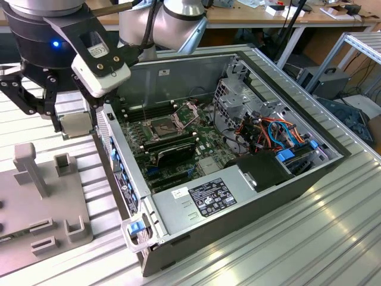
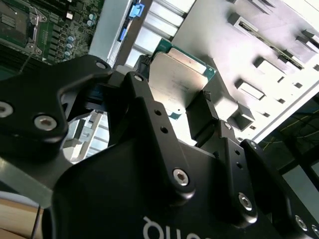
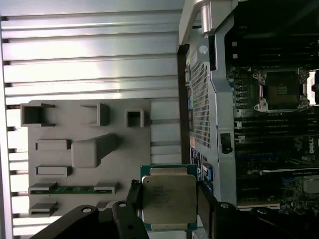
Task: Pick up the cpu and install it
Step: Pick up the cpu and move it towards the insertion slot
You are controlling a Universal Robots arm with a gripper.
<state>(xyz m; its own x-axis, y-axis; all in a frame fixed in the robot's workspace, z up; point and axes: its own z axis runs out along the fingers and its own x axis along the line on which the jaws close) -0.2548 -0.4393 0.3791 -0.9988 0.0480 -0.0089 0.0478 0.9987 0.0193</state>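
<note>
My gripper (image 1: 75, 126) is shut on the cpu (image 1: 76, 124), a small flat silver-grey square. It hangs in the air at the exterior view's left, just outside the open computer case (image 1: 196, 208) and above the grey fixture plate (image 1: 36, 196). Both wrist views show the cpu (image 3: 168, 196) (image 2: 180, 74) held by two opposite edges between the black fingers (image 3: 205, 201) (image 2: 207, 112). The dark square socket (image 1: 164, 126) with its metal frame swung open sits on the motherboard inside the case (image 3: 281, 89), apart from the gripper.
The case's metal side wall (image 1: 122, 167) stands between the gripper and the motherboard. A long black card (image 1: 172, 152) lies just in front of the socket. The fixture plate (image 3: 89, 149) carries upright blocks and a green memory stick (image 3: 75, 189). Cables and a drive cage (image 1: 262, 128) fill the case's right.
</note>
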